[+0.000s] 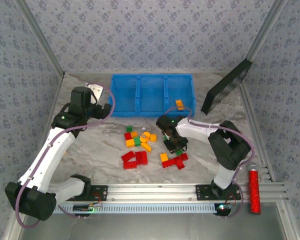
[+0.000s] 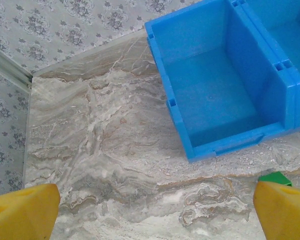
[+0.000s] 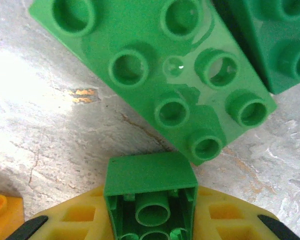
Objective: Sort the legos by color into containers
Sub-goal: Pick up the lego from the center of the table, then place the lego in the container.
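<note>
Right wrist view puts a small green brick [image 3: 150,197] in front of us, pinched between the yellow fingers [image 3: 75,222] of the right hand [image 3: 150,220], its hollow underside turned toward the camera. Just beyond it a larger green brick [image 3: 155,75] lies studs up on the marbled desk [image 3: 45,115]. A second green brick [image 3: 277,40] sits close at its right, and an orange piece [image 3: 0,207] shows at the lower left edge. We cannot tell whether the held brick touches the desk.

From the top external view we see the right hand [image 1: 173,142] low at the right side of the loose legos [image 1: 140,145], a scatter of red, green and yellow-orange pieces in the middle of the desk [image 1: 90,145]. Behind them, near the back wall, sits the blue tray [image 1: 150,112] with its three compartments side by side. One orange brick [image 1: 180,104] lies in the right compartment.

We find the left hand [image 1: 105,108] just beside the tray's left end. In the left wrist view its two yellow fingertips [image 2: 22,212] stand wide apart over the desk, with the tray's left compartment [image 2: 180,125] ahead and a green corner [image 2: 275,177] of a brick beside the right fingertip.

A black panel [image 1: 227,87] leans against the right wall, and a red studded cylinder [image 1: 253,190] lies on the near rail at the right.
</note>
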Motion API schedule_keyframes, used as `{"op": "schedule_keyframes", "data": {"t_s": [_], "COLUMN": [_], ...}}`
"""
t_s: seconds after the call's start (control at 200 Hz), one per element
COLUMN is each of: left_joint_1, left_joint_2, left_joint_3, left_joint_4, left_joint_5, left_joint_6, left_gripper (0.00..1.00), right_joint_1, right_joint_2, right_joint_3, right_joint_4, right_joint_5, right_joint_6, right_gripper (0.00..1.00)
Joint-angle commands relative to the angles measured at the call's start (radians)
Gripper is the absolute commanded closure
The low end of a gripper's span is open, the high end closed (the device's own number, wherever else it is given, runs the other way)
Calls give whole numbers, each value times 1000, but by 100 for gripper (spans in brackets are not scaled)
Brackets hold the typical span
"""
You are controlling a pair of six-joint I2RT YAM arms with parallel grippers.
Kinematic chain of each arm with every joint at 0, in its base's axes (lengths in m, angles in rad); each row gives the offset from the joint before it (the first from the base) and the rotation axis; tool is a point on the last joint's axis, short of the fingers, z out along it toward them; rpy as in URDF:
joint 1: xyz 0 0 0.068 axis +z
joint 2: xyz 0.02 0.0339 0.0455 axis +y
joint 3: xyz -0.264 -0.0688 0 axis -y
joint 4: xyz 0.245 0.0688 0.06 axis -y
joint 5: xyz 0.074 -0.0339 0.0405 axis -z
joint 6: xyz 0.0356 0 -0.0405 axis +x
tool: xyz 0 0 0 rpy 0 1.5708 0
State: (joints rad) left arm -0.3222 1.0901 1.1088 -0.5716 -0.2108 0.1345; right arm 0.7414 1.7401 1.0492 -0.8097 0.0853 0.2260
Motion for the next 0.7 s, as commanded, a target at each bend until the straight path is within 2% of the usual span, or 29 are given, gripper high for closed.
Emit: {"op": "schedule_keyframes", "data": {"t_s": [0.0,0.185,0.4,0.585,0.695], "left_joint_1": [-5,-5,-8,-11,-35], "left_joint_2": [-13,-39,-45,-80,-114], "left_joint_3": [39,65,76,37,-46], "left_joint_4": [-5,-25,-69,-199,-234], "left_joint_5": [-9,-14,-1,-9,44], "left_joint_6": [-4,-18,-62,-249,-373], "left_gripper": [1,1,1,1,1], "right_joint_1": [-42,-68,-101,-136,-157], "right_joint_2": [-27,-55,70,273,416], "right_joint_3": [42,273,530,793,955], "right_joint_4": [-23,-30,28,57,44], "right_joint_5": [23,35,69,34,11], "right_joint_6": [17,-28,-92,-126,-126], "right_gripper": [70,70,69,69,69]}}
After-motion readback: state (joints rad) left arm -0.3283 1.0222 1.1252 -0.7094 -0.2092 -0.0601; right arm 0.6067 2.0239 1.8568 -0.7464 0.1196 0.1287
